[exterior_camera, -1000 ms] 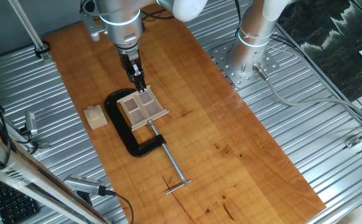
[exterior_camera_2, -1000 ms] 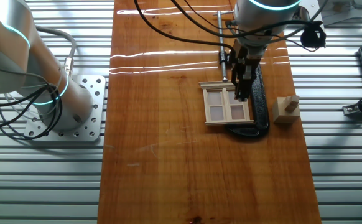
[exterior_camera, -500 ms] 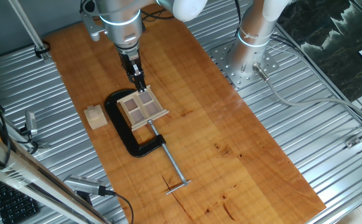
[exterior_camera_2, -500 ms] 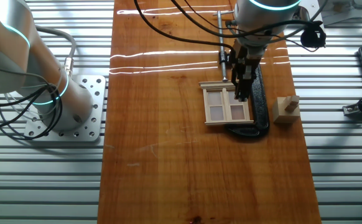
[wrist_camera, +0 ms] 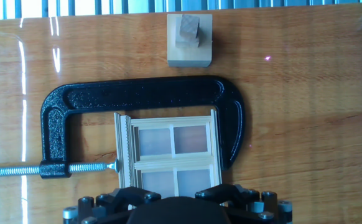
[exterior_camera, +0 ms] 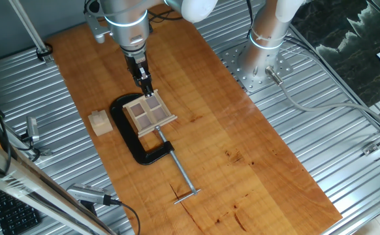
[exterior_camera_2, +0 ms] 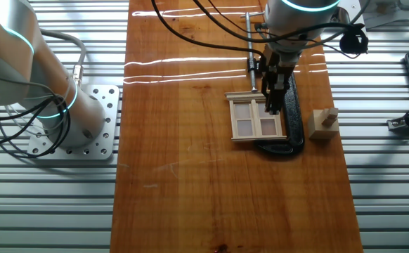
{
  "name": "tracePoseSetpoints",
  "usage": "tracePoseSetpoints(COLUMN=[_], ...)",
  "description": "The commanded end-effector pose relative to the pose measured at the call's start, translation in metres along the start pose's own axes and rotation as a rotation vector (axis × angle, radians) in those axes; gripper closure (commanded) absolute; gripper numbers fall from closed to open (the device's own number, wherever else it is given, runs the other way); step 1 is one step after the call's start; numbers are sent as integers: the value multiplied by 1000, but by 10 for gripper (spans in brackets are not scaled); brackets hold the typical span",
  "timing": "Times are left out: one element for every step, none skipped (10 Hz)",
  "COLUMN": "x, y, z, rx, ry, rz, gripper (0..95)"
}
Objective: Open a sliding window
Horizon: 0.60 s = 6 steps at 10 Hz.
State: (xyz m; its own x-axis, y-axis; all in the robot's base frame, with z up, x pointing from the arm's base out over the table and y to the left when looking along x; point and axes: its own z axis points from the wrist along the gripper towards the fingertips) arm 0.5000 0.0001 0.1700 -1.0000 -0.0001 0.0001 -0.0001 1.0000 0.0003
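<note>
The sliding window (exterior_camera: 149,112) is a small light-wood frame with four brownish panes, lying flat on the wooden table. A black C-clamp (exterior_camera: 128,134) holds it in place. My gripper (exterior_camera: 147,90) points down with its narrow black fingers together, the tips at the window's far edge. In the other fixed view the gripper (exterior_camera_2: 273,107) stands over the window's (exterior_camera_2: 258,119) right upper pane. The hand view shows the window (wrist_camera: 171,155) straight below, inside the clamp (wrist_camera: 137,96). The fingertips are hidden there behind the hand's black body.
A small wooden block with a smaller piece on top sits left of the clamp; it also shows in the other fixed view (exterior_camera_2: 324,124) and the hand view (wrist_camera: 190,40). The clamp's steel screw (exterior_camera: 180,173) runs toward the table's front. A second arm's base (exterior_camera: 258,62) stands at the right.
</note>
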Motion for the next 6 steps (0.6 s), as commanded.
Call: tracePoseSetpoints(x=[0, 0, 0, 0, 0, 0], y=[0, 0, 0, 0, 0, 0], z=[0, 0, 0, -1, -1, -1], rx=[85, 96, 95, 95, 95, 90], ry=[-59, -59, -60, -59, -59, -59], rz=[-50, -48, -46, -49, -51, -55], gripper=[950, 950, 950, 950, 950, 950])
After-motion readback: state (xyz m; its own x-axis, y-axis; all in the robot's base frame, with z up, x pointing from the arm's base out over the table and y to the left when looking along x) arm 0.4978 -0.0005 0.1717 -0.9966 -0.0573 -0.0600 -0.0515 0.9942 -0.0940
